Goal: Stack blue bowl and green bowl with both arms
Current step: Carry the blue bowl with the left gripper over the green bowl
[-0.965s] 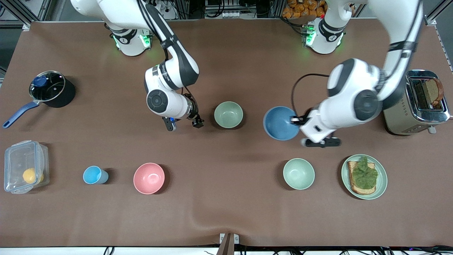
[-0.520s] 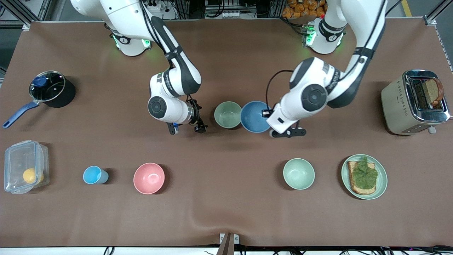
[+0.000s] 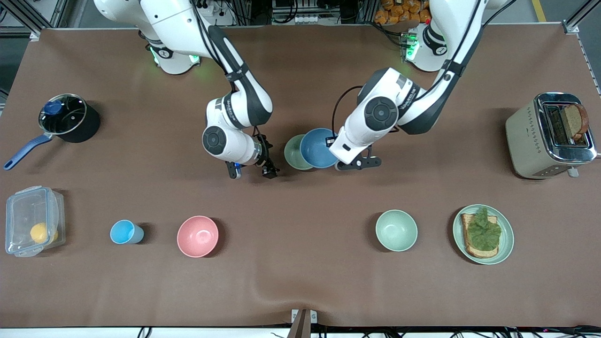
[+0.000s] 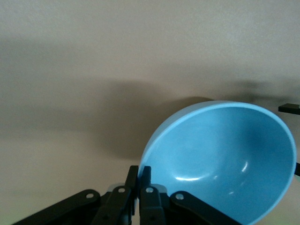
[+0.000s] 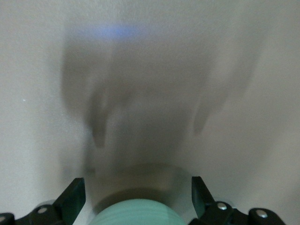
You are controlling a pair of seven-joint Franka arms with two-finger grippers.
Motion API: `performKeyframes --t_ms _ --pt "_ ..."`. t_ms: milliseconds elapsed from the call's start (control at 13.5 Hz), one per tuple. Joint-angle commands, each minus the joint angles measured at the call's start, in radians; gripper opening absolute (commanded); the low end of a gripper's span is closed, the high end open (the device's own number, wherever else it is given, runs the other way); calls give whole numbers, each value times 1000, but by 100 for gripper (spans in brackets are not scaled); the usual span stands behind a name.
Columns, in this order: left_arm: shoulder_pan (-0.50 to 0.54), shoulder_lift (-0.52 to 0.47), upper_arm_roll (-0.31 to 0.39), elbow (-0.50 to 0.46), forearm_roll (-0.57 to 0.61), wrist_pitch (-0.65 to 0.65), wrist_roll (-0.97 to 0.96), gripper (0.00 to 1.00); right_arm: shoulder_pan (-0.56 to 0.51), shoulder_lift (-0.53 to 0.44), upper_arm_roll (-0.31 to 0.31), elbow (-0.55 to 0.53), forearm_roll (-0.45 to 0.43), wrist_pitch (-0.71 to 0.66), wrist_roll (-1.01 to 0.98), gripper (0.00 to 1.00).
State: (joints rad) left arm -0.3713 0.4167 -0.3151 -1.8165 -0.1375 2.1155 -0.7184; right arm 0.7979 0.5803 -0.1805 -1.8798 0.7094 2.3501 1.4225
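Seen from high across a brown table (image 3: 300, 281): left gripper (image 3: 334, 140) clamped on the rim of the blue bowl (image 3: 318, 148), carried in the air over the green bowl (image 3: 293, 152) at mid-table. Hidden under the blue bowl: most of the green bowl, only a crescent toward the right arm's end showing. Cannot tell whether the two bowls touch. In the left wrist view, fingers (image 4: 146, 174) pressed together on the blue bowl's (image 4: 220, 159) rim, the bowl tilted, its lower edge cut off by the frame, blurred table and shadow past it. Right gripper (image 3: 252, 172) low over the table just beside the green bowl, toward the right arm's end, fingers apart and holding nothing. In the right wrist view, two dark fingertips (image 5: 72, 197) spread wide, a green curved edge (image 5: 136, 212) between them cut off at the frame's border; too blurred to name with certainty. Elsewhere: lidded saucepan (image 3: 63, 119) with a blue handle, clear container (image 3: 33, 220) holding something yellow and round, hard to identify, small blue cup (image 3: 124, 232), pink bowl (image 3: 197, 236), paler mint bowl (image 3: 396, 230), mint plate (image 3: 506, 241) with toast and a green leaf, and toaster (image 3: 547, 136) with a slice of bread sticking up from one slot.
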Motion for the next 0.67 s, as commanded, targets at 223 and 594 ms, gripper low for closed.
performKeyframes --t_ms 223,594 --pt "-61 42 7 -3 -2 78 -87 0 12 4 0 -12 67 25 -19 100" --pt "-86 77 8 0 2 122 -124 0 15 4 -2 -15 67 23 -19 100"
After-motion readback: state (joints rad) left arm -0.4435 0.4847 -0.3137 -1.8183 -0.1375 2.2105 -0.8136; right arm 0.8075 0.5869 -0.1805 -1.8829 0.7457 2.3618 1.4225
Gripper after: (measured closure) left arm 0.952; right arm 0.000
